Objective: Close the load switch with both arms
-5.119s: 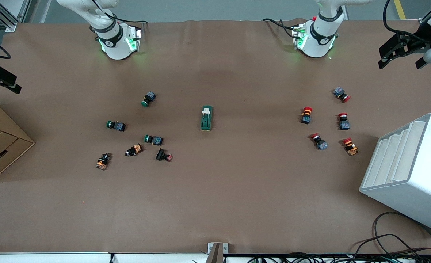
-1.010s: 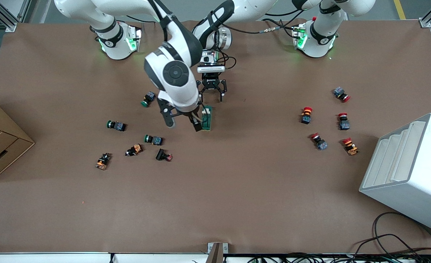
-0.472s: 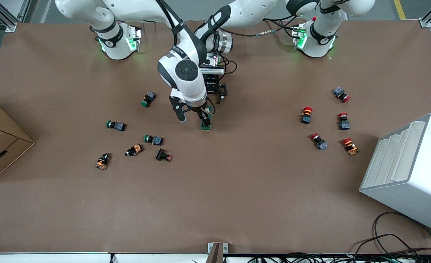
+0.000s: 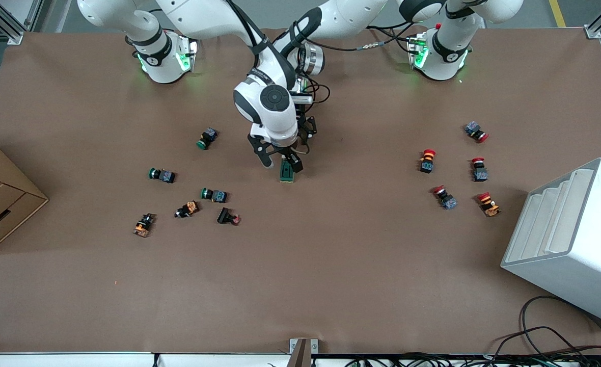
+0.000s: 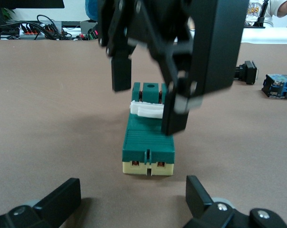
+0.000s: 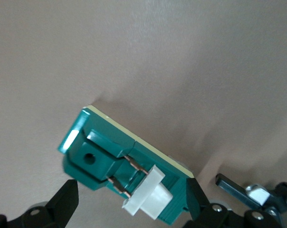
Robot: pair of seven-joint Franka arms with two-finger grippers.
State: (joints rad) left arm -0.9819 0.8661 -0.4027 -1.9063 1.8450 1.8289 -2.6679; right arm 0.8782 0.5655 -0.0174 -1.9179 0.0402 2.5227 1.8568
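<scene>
We see the brown tabletop (image 4: pixel 331 265) carrying the load switch (image 4: pixel 286 173) at centre, green-capped push buttons (image 4: pixel 207 138) at centre left, red-capped push buttons (image 4: pixel 427 160) at centre right, a white stepped bin (image 4: pixel 570 239) lower right, and a cardboard box (image 4: pixel 0 199) at the left edge.

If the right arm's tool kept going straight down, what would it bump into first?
Most likely the load switch: the right tool hangs open directly over it, fingers either side of its white lever. Depth is hard to judge.

We saw load switch (image 5: pixel 148 142): green ribbed plastic, slightly glossy, white plastic lever (image 5: pixel 146 110), between right gripper (image 5: pixel 150 99) matt black fingers. Table (image 4: pixel 331 265) under gripper: matt brown, paper-like.
</scene>
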